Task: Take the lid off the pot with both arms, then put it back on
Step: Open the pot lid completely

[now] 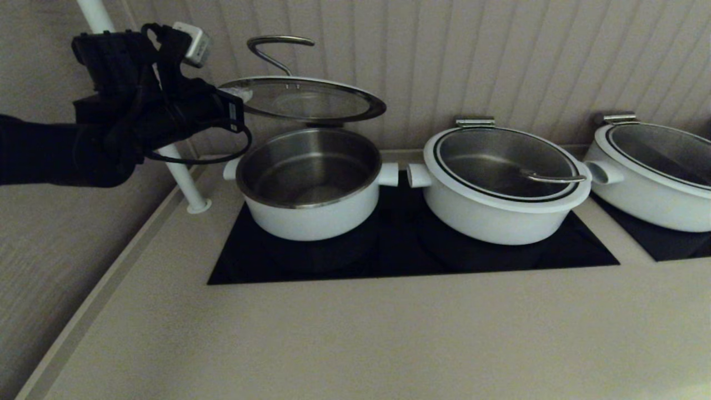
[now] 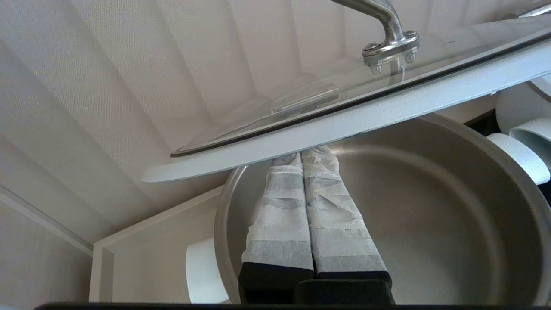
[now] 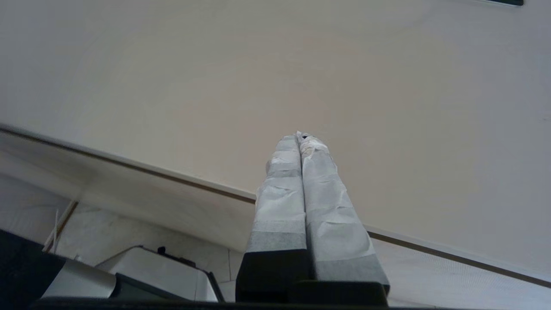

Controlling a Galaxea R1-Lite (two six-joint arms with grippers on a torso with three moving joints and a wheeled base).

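**Lid held above the open pot by the left arm**

Looking from the head view, we see the lid (image 1: 303, 100) raised clear of the pot (image 1: 309, 183), hanging above it and roughly level, its arched wire handle (image 1: 278, 47) pointing up. The left gripper (image 1: 236, 103) sits at the lid's left edge, up near the wall, its black arm coming in from the left. In the left wrist view we see that gripper's wrapped fingers (image 2: 280, 215) pressed together, tips running under the lid's white rim (image 2: 344, 125); whether they pinch the rim or only prop it from below, we cannot tell. The pot stands uncovered on the black cooktop (image 1: 400, 250), steel inside showing, stubby side handle (image 1: 389, 173) just beside the handle of the next pot (image 1: 502, 186). That wider pot has its lid on; a third pot (image 1: 655, 175) sits far right.

The right gripper (image 3: 301, 140) shows only in the right wrist view, fingers clenched on nothing, hanging over the beige counter (image 3: 275, 77), away from the pots.
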